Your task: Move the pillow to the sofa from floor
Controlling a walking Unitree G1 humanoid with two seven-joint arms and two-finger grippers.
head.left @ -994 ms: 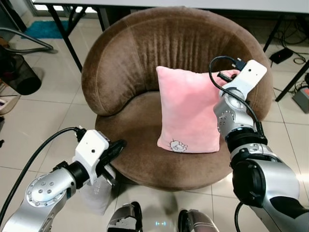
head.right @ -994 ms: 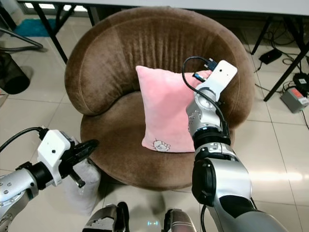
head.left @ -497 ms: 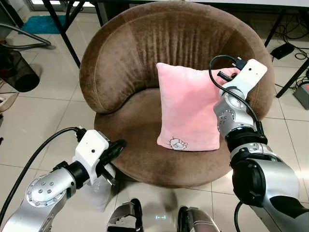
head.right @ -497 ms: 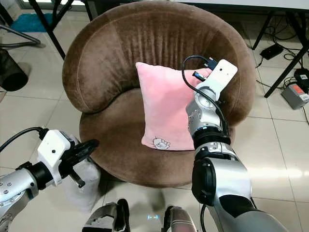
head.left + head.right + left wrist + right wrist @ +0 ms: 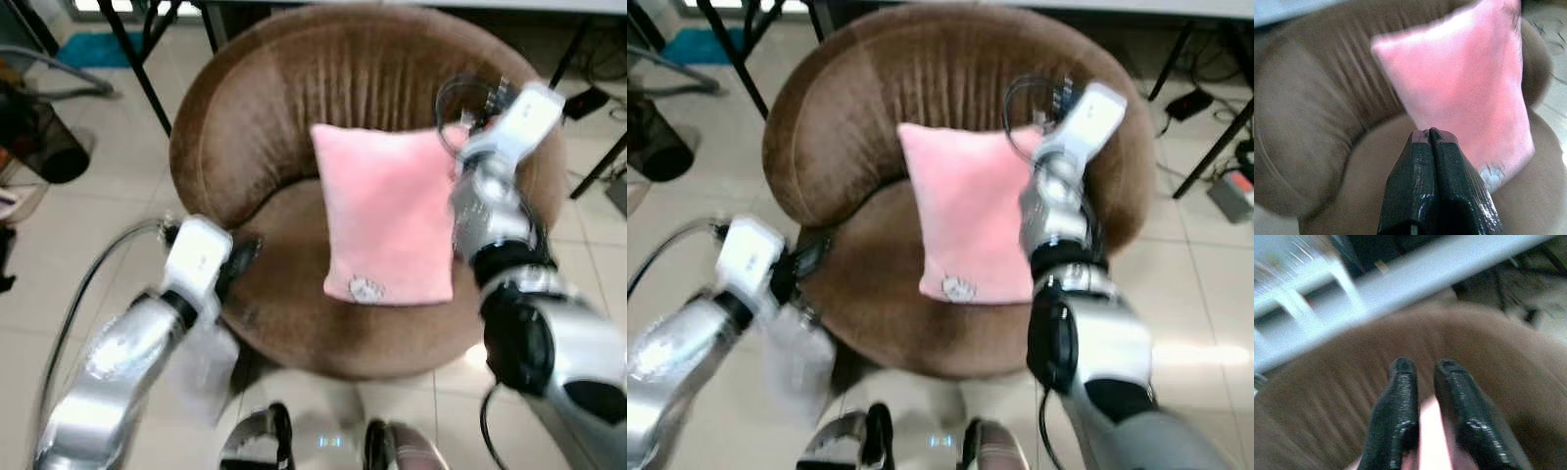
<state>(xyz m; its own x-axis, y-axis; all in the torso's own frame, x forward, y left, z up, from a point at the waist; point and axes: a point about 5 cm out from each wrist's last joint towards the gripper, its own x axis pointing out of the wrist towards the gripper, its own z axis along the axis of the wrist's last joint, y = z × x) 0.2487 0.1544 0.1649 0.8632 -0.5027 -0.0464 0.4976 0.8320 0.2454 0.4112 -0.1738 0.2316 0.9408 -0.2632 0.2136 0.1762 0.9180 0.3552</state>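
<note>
The pink pillow point(image 5: 388, 215) is seen propped upright on the seat of the round brown sofa point(image 5: 284, 88), leaning back against the sofa's ribbed backrest, with a small printed figure near its lower edge. The head views are blurred, so fine detail cannot be made out.

The right gripper point(image 5: 1422, 369) is raised at the pillow's upper corner on the robot's right side, close to the backrest. In the right wrist view its jaws are seen slightly spread, with a narrow gap between the two black fingers point(image 5: 1398, 396); a strip of pink is visible in that gap, low down between the fingers, and the brown backrest is seen beyond the tips. Whether the fingers press on the fabric cannot be told.

The left gripper point(image 5: 1429, 133) is held low at the front of the sofa on the robot's left side, over the seat's edge. Its jaws are pressed together with nothing between them, and they are pointed toward the pillow, which stands apart from the tips across the seat.

A tiled floor point(image 5: 88, 245) is seen around the sofa, with dark bench legs point(image 5: 132, 59) behind it and cables on the floor on the robot's right.
</note>
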